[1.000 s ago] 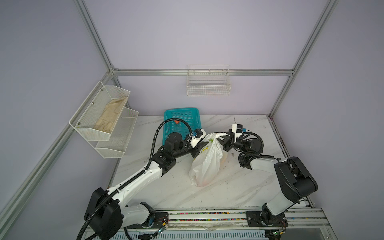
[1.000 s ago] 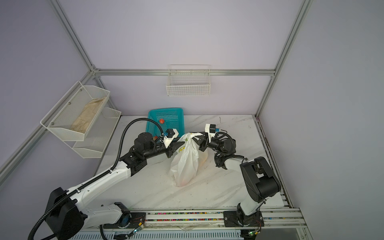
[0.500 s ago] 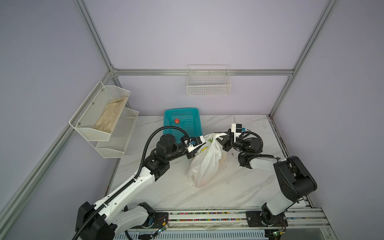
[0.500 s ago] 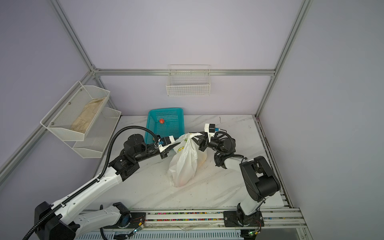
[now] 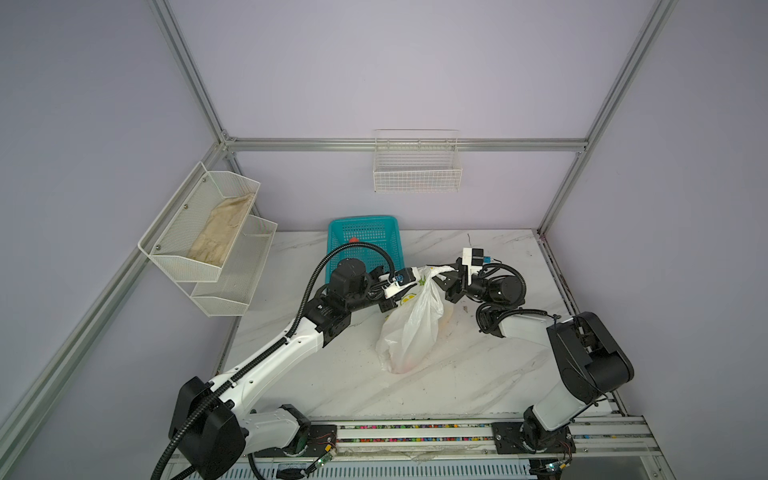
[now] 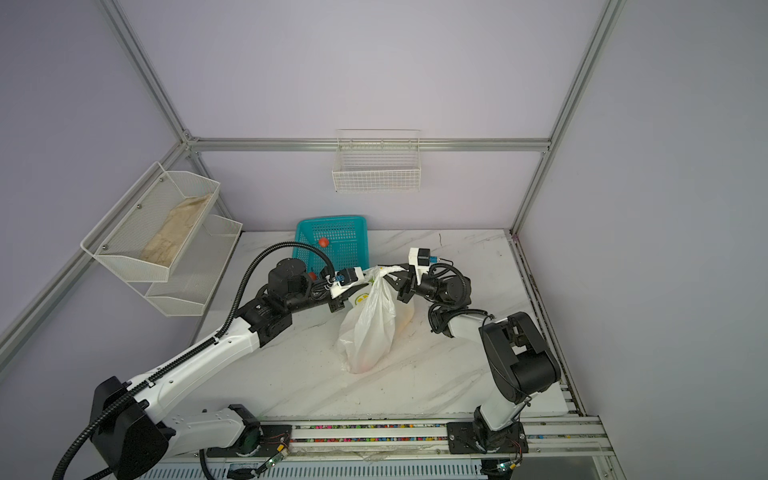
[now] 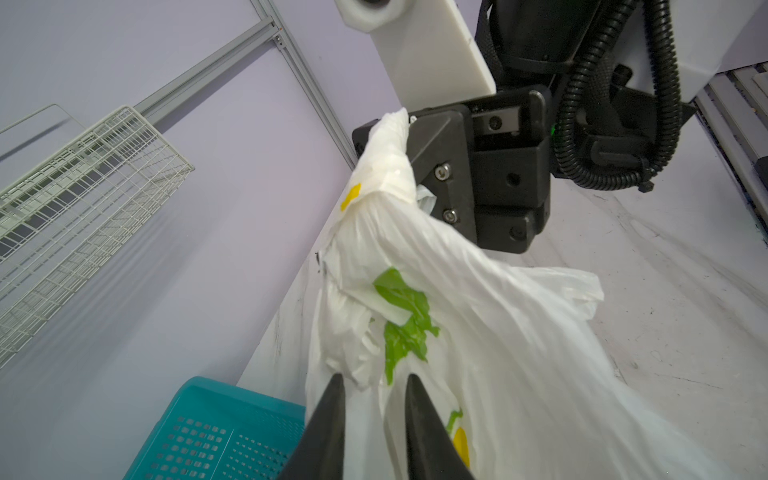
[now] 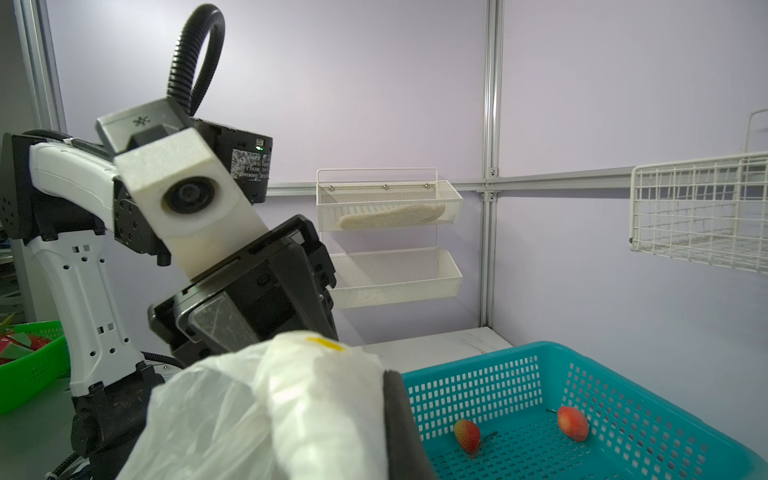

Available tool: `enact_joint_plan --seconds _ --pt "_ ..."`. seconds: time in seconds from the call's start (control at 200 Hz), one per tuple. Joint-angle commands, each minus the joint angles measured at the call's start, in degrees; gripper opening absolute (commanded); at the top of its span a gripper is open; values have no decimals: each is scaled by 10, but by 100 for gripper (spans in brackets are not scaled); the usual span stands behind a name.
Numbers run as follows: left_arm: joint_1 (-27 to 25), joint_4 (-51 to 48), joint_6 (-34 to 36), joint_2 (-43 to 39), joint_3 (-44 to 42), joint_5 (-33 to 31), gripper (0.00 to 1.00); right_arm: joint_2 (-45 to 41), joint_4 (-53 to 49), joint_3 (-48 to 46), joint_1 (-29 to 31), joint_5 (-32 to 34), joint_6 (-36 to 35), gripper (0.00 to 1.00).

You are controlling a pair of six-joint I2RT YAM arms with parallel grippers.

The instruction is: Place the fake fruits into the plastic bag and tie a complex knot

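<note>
Out on the table (image 5: 478, 374), dead centre, the bag (image 5: 411, 328) sags, neck up. Right gripper (image 5: 451, 278), from two o'clock, is clamped on the twisted handle (image 7: 388, 166). Left gripper (image 7: 374, 380), from ten o'clock, has fingers slightly apart at a loose fold, nothing clearly pinched. Knotting stage, I'd say; next I need that fold caught. Two fake fruits wait in the basket (image 8: 623, 374) at eleven.
</note>
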Motion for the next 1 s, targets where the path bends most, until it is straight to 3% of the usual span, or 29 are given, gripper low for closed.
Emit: enact_joint_plan --seconds 0.0,0.265,0.605,0.835,0.995 --pt "0 14 13 7 69 -15 27 -10 31 21 -2 -8 -6 0" --pt "0 29 -1 19 81 4 31 -12 21 19 -1 -11 -12 0" --pt "0 37 -16 30 87 18 23 -16 6 17 -1 -11 -24 0" --pt "0 48 -24 31 79 14 12 -15 0 12 -1 -11 -30 0" --pt "0 51 -29 27 72 8 0 -19 -4 10 -1 -6 -34 0"
